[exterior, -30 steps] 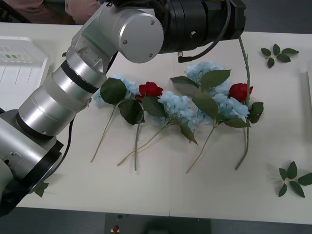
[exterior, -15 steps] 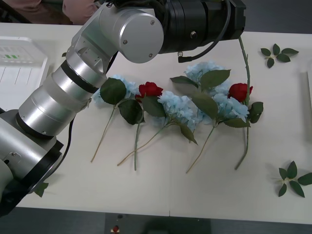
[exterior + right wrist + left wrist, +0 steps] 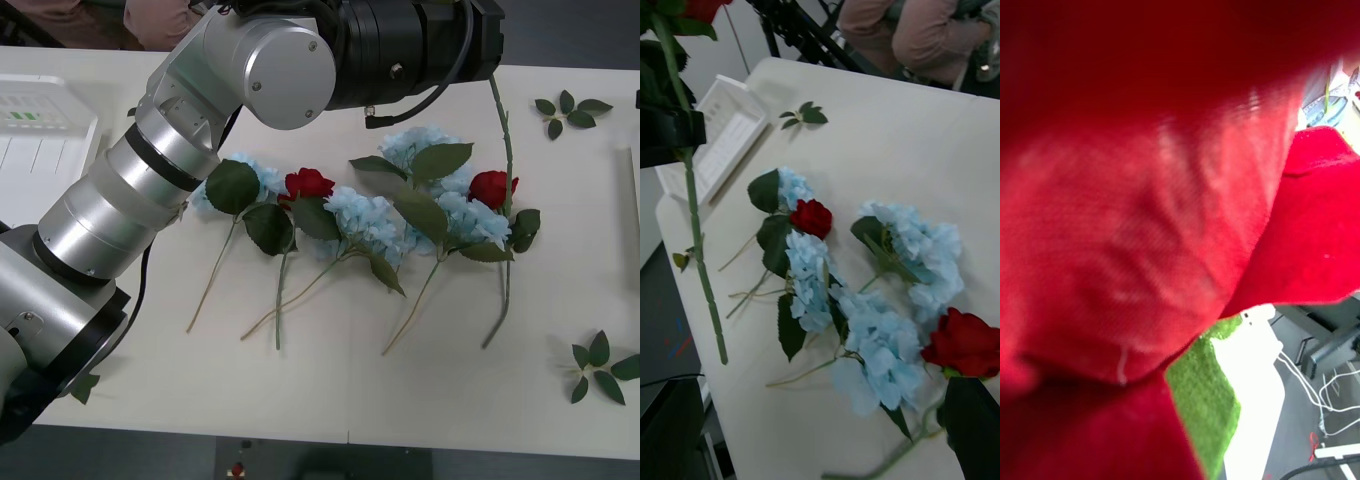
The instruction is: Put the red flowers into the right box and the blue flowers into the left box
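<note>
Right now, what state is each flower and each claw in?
Lifted deep-red artificial rose: hanging stem-down from the left claw.
Left black claw: shut on that rose.
Right black claw: open, empty.
Two other red roses: lying on the white table.
Pale blue puffy flowers: lying on the table.

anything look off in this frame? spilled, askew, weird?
One thing: a red rose hangs in the air from the left arm, its stem dangling over the flowers on the table, petals pressed against the left wrist camera. The other flowers lie flat in a row, undamaged.
</note>
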Controlling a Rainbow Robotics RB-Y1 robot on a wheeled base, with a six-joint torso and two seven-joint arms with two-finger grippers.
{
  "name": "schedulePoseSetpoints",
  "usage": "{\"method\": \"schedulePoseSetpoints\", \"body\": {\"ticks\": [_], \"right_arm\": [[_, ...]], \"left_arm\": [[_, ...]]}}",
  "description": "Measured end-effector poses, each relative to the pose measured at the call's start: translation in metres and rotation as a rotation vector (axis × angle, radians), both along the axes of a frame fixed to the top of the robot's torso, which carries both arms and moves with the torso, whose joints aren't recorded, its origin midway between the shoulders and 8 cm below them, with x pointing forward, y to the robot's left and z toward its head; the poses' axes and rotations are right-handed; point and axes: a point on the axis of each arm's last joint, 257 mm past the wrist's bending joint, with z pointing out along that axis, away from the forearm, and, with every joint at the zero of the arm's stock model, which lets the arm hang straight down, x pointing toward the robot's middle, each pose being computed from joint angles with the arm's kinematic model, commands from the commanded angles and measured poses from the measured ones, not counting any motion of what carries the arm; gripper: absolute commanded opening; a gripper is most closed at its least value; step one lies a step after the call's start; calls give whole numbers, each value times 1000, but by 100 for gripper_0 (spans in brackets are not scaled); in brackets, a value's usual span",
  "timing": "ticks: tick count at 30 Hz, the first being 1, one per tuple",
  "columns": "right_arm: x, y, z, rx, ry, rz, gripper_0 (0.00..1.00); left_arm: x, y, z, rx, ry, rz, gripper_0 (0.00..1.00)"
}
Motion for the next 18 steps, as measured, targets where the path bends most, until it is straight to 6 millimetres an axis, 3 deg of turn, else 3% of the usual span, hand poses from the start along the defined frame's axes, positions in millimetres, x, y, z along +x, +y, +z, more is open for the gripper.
{"method": "schedulePoseSetpoints", "body": {"ticks": [6,12,18], "right_arm": [[-1,50,-19,65,32,108,93],[11,103,-39,113,79,152,93],[15,134,-48,185,170,143,93]], "left_arm": [[0,0,0,0,0,0,0],[0,0,0,0,0,0,0],[0,0,0,0,0,0,0]]}}
